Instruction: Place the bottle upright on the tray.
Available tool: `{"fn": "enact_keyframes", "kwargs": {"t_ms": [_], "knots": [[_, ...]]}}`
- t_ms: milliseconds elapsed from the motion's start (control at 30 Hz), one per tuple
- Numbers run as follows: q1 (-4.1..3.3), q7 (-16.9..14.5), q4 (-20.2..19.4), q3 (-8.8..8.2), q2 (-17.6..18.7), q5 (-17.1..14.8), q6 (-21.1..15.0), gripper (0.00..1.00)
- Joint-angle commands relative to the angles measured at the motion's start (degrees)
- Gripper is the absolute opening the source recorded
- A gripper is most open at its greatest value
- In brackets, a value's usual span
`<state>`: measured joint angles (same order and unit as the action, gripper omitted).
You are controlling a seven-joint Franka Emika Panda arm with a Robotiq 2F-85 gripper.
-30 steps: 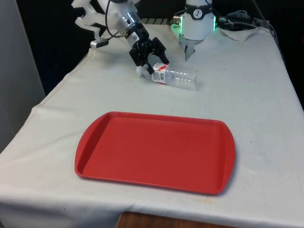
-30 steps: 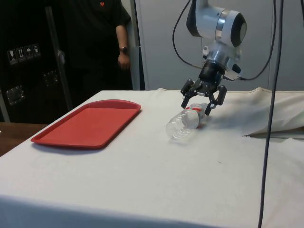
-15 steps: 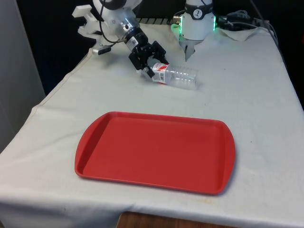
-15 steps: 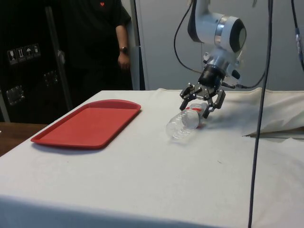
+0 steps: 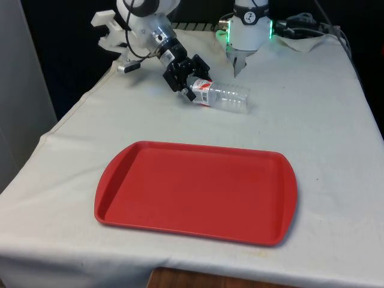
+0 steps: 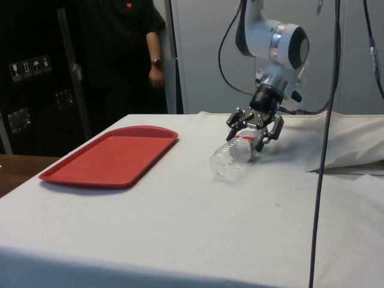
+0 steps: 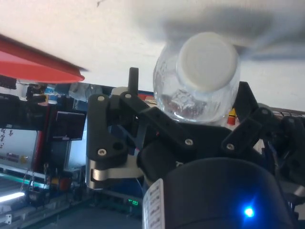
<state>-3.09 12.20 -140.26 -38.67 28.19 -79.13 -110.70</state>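
Bottle (image 5: 222, 96) of clear plastic lies on its side on the white-clothed surface (image 5: 312, 132), its white cap (image 7: 208, 56) and red-and-white label end turned towards the robot and its base pointing away towards the front view's right. The red tray (image 5: 195, 192) sits flat on the cloth and bare, well apart from the bottle; in the front view the bottle is at about 12 o'clock from the tray's middle, towards the far end of the surface. The black end effector (image 5: 187, 79) is tilted down at the bottle's cap end, at roughly 9 o'clock of the bottle in the front view, with its two fingers spread apart and reaching around the neck and label end. In the side view the end effector (image 6: 254, 129) hangs just over the capped end, one finger to each side of it, while the bottle's clear body (image 6: 231, 159) stretches down towards 7 o'clock and rests on the cloth. In the wrist view the cap faces the camera, sitting between the fingers (image 7: 104, 131) with a gap showing on each side, so the fingers are not closed on it; whether either finger touches the plastic cannot be told. In the side view the tray (image 6: 111, 155) lies at about 9 o'clock from the bottle, and a person (image 6: 120, 54) in dark clothes stands behind the tray's far end, one hand hanging at the side.
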Motion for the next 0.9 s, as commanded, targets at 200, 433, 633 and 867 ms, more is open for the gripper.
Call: {"fn": "enact_keyframes", "kwargs": {"t_ms": [200, 433, 633, 867], "knots": [[0.11, -0.17, 0.57, 0.06, 1.15, -0.63, 0.8, 1.0], [0.06, -0.11, 0.57, 0.0, 1.15, -0.4, 0.8, 1.0], [0.06, -0.06, 0.57, 0.0, 1.15, -0.34, 0.8, 1.0], [0.0, -0.06, 0.57, -0.06, 1.15, -0.29, 0.8, 1.0]]}}
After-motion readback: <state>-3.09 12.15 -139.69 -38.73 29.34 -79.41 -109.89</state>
